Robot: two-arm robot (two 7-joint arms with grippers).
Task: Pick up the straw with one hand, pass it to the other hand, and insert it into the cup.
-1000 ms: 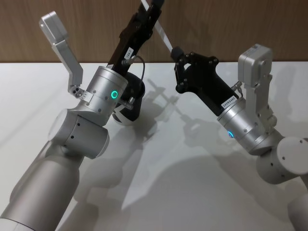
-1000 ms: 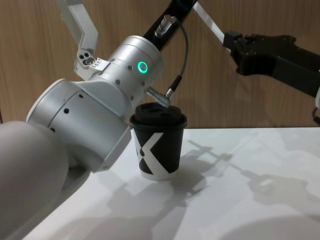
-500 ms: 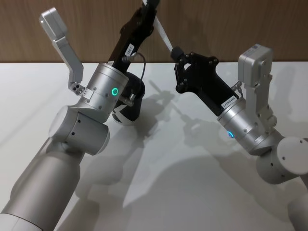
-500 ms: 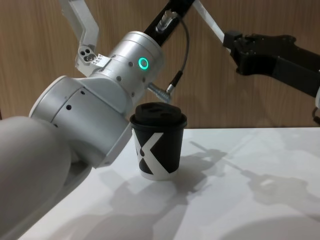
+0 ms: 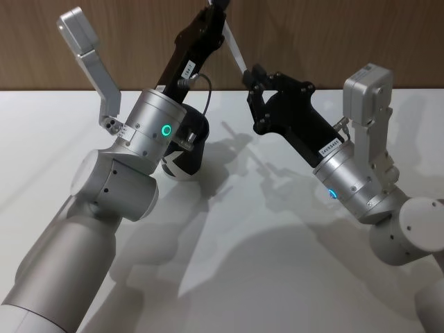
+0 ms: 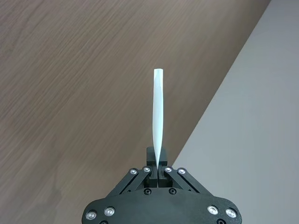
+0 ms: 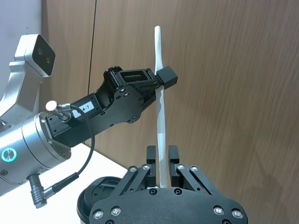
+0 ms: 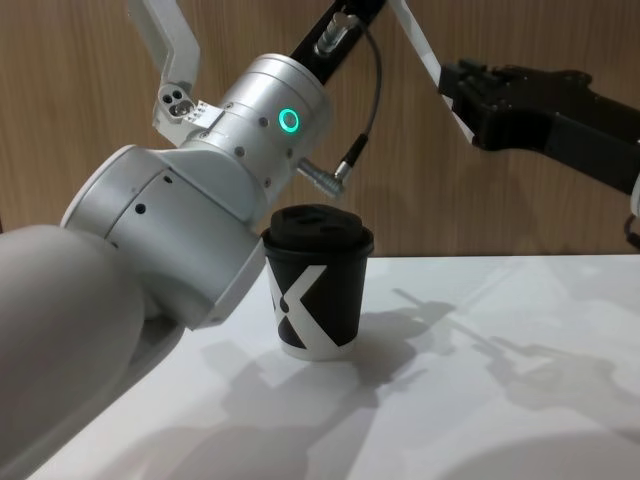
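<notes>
The white table (image 5: 277,263) meets a wood-panelled wall (image 8: 80,120), with open surface at four o'clock from the cup (image 8: 318,300). High at one o'clock above it, the left gripper (image 6: 157,164) clamps the straw (image 7: 160,126). The right gripper (image 7: 162,156) has its fingers spread either side.

White straw (image 6: 158,116), black cup (image 8: 340,290) with white angular logo (image 8: 290,300), brown wood-grain wall (image 6: 70,93)
</notes>
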